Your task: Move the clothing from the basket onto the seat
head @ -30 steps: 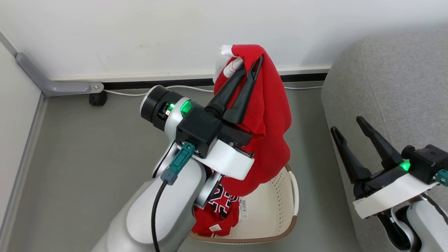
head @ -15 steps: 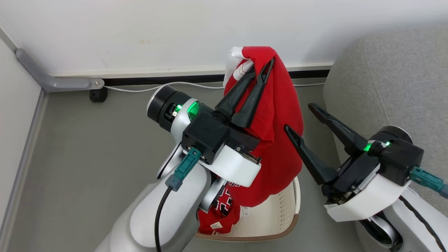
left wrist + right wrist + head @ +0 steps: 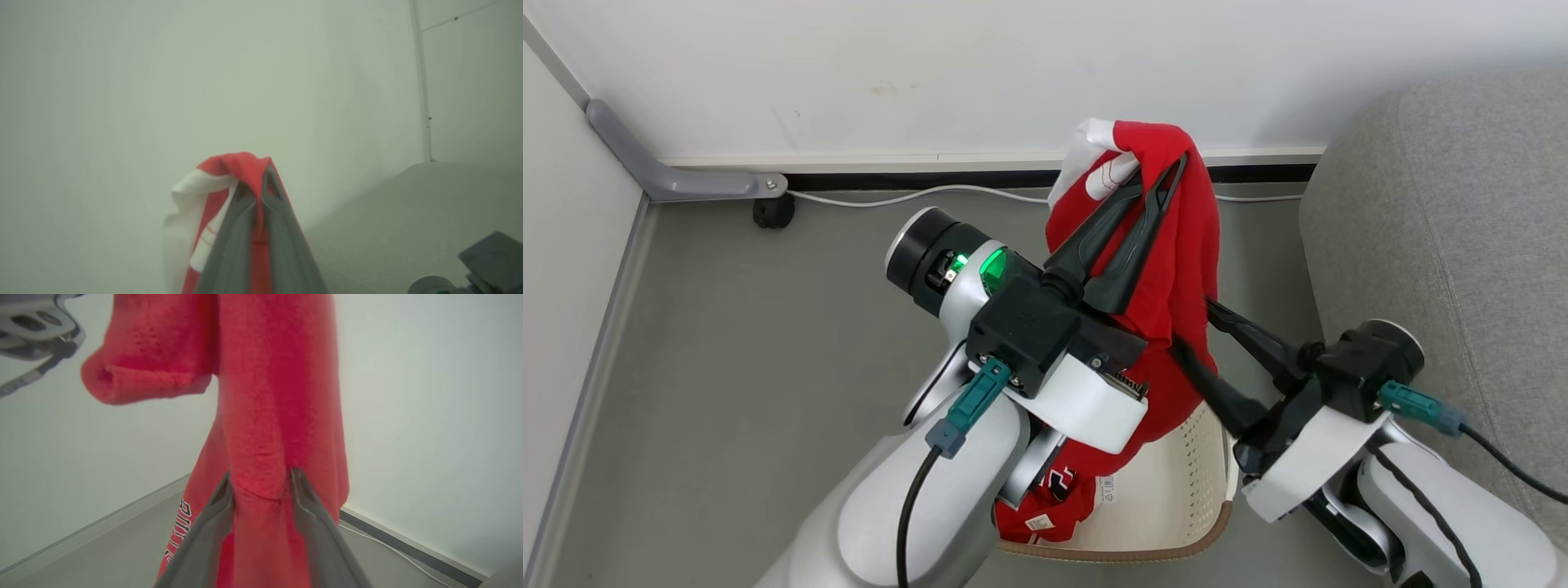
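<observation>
Grey sofa [image 3: 1445, 204] takes the right of the head view. Grey floor [image 3: 752, 343] lower left, white wall [image 3: 931, 65] across the top. Basket [image 3: 1184, 490] sits bottom centre w/ a second jersey [image 3: 1062, 510] inside. Hanging jersey [image 3: 1188, 245] is mid-frame, above the basket, pinched tight at its top by left gripper [image 3: 1160, 167]. Right gripper [image 3: 1191, 322] straddles a lower fold, jaws wide, touching cloth; can't tell if it grips. Step: handing over to right gripper. Next, prob.: firm 2nd hold, swing right, hem clear of basket rim.

White wall [image 3: 849, 73], grey floor [image 3: 727, 343] (white cable [image 3: 947, 189], perhaps a caster [image 3: 773, 212])
</observation>
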Tool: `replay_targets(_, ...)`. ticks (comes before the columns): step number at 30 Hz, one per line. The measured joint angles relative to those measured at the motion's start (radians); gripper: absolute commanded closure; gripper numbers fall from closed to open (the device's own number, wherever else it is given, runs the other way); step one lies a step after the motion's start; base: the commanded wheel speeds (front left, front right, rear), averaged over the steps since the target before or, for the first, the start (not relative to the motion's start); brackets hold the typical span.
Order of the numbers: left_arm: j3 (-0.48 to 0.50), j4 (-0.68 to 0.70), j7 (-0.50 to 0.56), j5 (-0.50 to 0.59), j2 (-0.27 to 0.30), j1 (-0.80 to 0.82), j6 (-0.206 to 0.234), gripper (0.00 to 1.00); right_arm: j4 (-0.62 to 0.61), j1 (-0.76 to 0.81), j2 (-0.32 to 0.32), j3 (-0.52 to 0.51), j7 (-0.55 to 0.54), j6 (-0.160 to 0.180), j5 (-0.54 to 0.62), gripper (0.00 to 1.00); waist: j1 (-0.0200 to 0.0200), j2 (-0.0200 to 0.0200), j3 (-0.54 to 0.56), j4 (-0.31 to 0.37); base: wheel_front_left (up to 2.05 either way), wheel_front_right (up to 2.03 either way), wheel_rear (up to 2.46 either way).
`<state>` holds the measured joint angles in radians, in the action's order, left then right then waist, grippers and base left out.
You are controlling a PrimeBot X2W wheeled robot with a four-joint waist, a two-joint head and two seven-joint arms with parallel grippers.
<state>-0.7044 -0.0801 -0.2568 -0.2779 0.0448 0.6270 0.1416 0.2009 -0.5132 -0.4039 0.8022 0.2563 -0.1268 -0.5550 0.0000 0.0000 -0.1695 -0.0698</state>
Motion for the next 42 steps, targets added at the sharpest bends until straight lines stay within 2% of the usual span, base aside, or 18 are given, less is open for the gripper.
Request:
replay_targets(1,-0.002,-0.001,0.0,-0.004,0.0,0.0,0.0,1.0,0.005,-0.005,0.001,-0.001,0.0,0.0,-0.003,0.88,0.0,0.0,0.0,0.0,0.0,0.0,0.0)
replay_targets(2,-0.006,-0.002,0.0,-0.007,0.0,0.0,0.0,1.0,0.008,-0.008,0.001,-0.003,0.0,0.0,-0.006,1.0,0.0,0.0,0.0,0.0,0.0,0.0,0.0)
replay_targets(9,-0.008,-0.024,0.0,-0.032,0.0,-0.005,-0.01,1.0,0.007,-0.011,-0.003,-0.027,0.0,0.0,-0.026,1.0,0.0,0.0,-0.002,0.01,0.0,0.0,0.0)
replay_targets(10,-0.008,-0.025,0.0,-0.033,0.0,-0.006,-0.014,0.53,0.007,-0.01,-0.003,-0.029,0.0,0.0,-0.026,1.0,0.0,0.0,-0.002,0.012,0.0,0.0,0.0)
replay_targets(11,-0.006,-0.025,0.0,-0.039,0.0,-0.009,-0.019,0.0,0.005,-0.01,-0.003,-0.031,0.0,0.0,-0.026,1.0,0.0,0.0001,-0.001,0.015,0.0,0.0,0.0)
replay_targets(26,0.01,-0.164,0.0,-0.069,0.0,-0.072,-0.106,0.0,-0.096,0.05,-0.014,-0.228,0.0,0.0,-0.036,1.0,0.0,0.0,0.004,0.073,0.0,0.0,0.0)
replay_targets(35,0.031,-0.209,0.0,-0.064,0.0,-0.096,-0.138,0.0,-0.142,0.062,-0.021,-0.372,0.0,0.0,-0.054,1.0,0.0,0.0,0.001,0.171,0.0,0.0,0.0)
replay_targets(42,0.046,-0.227,0.0,-0.06,0.001,-0.127,-0.154,0.0,-0.154,0.063,-0.021,-0.437,0.0,0.0,-0.057,1.0,0.0,0.0,0.003,0.263,0.0,0.0,0.0)
